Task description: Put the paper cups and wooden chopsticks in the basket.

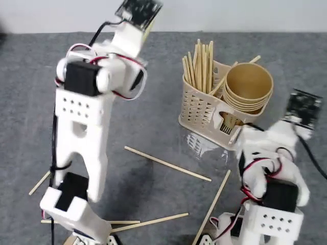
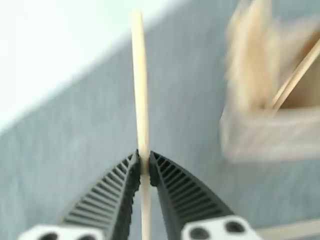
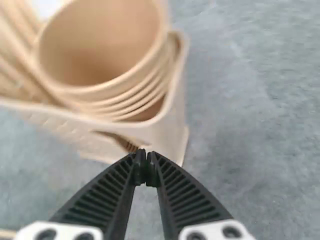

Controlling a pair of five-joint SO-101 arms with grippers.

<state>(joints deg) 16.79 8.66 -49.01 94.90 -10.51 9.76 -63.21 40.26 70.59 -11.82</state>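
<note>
Five loose chopsticks, a sixth held, one basket already stocked.
Nearest, five wooden chopsticks (image 1: pixel 167 163) lie scattered flat on the grey tabletop (image 1: pixel 153 122), two partly hidden by the left arm (image 1: pixel 82 127). The right arm (image 1: pixel 271 204) sits folded low; the right jaws are closed on nothing, tips in the air beside the basket (image 1: pixel 204 109). Open tabletop spreads between the arms and left of the basket. It holds a nested cup stack (image 1: pixel 249 84) and an upright chopstick bundle (image 1: pixel 200 64). The left arm stands raised toward the far edge, left jaws clamped on the sixth chopstick (image 2: pixel 140 90).
</note>
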